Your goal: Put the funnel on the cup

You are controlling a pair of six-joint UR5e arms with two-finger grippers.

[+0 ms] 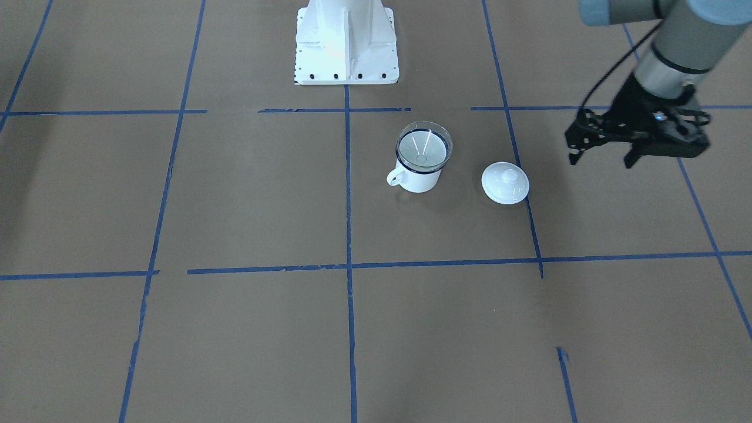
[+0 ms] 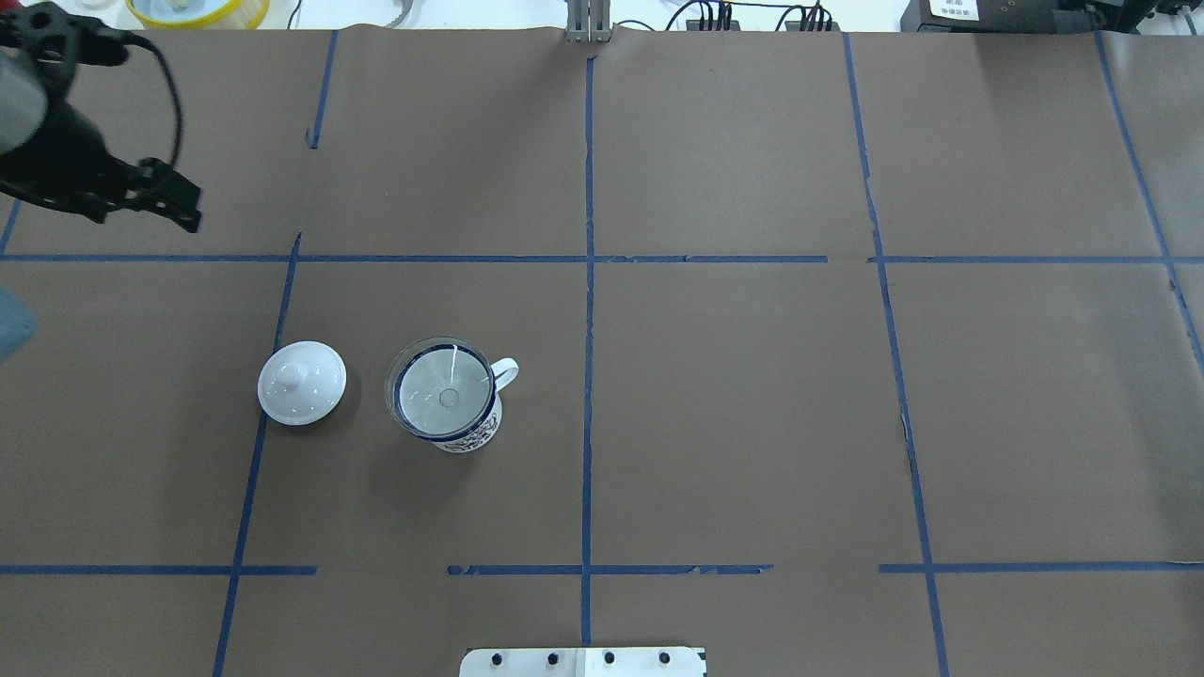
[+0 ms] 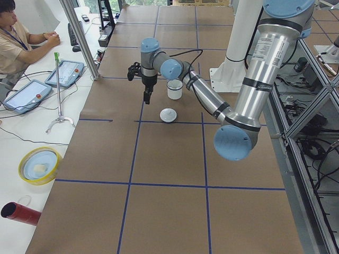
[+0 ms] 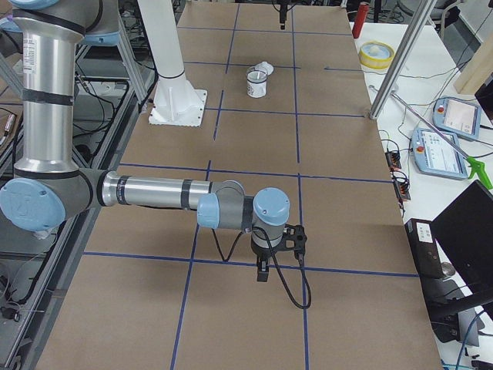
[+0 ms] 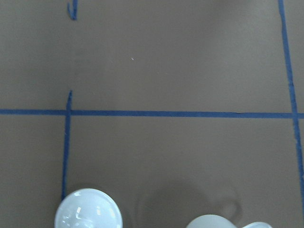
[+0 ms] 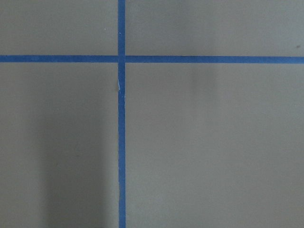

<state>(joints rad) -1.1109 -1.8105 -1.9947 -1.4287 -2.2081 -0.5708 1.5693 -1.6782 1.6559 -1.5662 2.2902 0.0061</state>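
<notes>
The funnel (image 1: 424,143) is sitting in the mouth of the cup (image 1: 418,176), with the lid (image 1: 505,183) lying just left, so placing looks finished. Farther left, the left gripper (image 1: 600,157) is hovering empty with fingers spread, clear of both. The right gripper (image 4: 262,271) is hovering open and empty, away from the cup and lid.

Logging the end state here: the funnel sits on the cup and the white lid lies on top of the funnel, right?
The funnel does sit on the cup, but the lid lies on the table beside the cup, as the overhead view shows.
</notes>
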